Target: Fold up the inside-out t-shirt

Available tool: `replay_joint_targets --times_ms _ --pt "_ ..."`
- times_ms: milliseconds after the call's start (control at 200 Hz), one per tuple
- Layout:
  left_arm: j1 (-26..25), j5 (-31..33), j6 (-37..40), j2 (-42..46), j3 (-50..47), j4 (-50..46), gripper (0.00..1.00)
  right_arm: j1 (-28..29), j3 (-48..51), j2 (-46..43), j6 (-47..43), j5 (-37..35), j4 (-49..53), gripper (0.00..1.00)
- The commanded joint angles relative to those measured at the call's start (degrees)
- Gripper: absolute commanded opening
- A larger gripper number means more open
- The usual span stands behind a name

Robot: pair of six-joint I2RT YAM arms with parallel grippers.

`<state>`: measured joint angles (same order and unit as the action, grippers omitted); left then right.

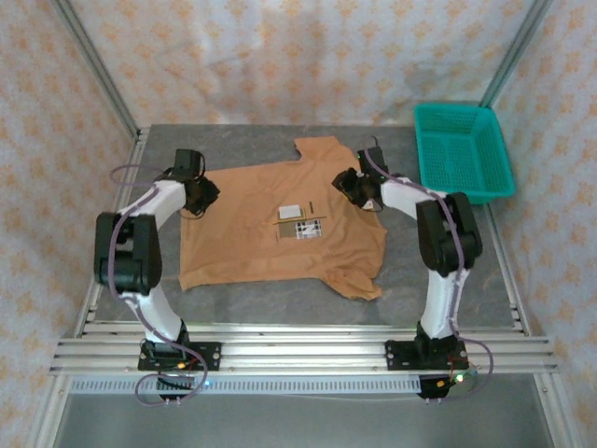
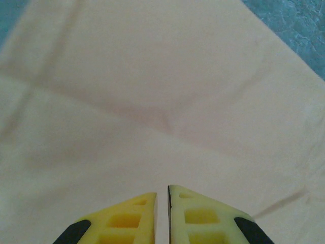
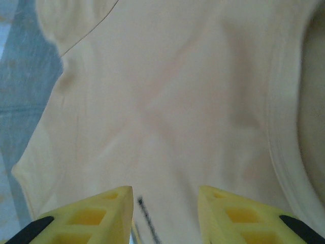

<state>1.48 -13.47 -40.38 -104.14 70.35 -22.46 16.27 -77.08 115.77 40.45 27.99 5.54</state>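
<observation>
Mid-counter [image 1: 280, 306], shirt [image 1: 242, 233] lies flat; grey strip shows along the front edge. Left pincer [image 2: 162, 190] narrow, right pincer [image 3: 165, 190] wider. Basket [image 1: 454, 106] sits at back-right corner.

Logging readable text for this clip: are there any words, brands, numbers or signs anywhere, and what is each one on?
No text can be read anywhere.
White label on the t-shirt: looks blank, too small to be sure.
Second label just beside it: dark marks, too small to read.
Green basket: no marking seen.
</observation>
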Motion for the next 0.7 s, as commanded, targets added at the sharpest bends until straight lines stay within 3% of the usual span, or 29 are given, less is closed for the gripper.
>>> replay_joint_targets --times_ms 0,280,696 --pt "-0.33 -2.44 2.18 -7.68 6.65 -1.54 0.15 -1.05 -7.86 7.01 0.58 0.16 2.34 0.38" --pt "-0.68 -0.88 3.94 -26.38 26.21 -7.32 0.13 -4.91 -28.7 23.75 3.31 -0.29 12.02 0.35" --pt "-2.09 3.13 9.44 -41.27 52.61 -14.1 0.1 -5.88 -60.3 36.45 0.25 -7.79 24.31 0.35"
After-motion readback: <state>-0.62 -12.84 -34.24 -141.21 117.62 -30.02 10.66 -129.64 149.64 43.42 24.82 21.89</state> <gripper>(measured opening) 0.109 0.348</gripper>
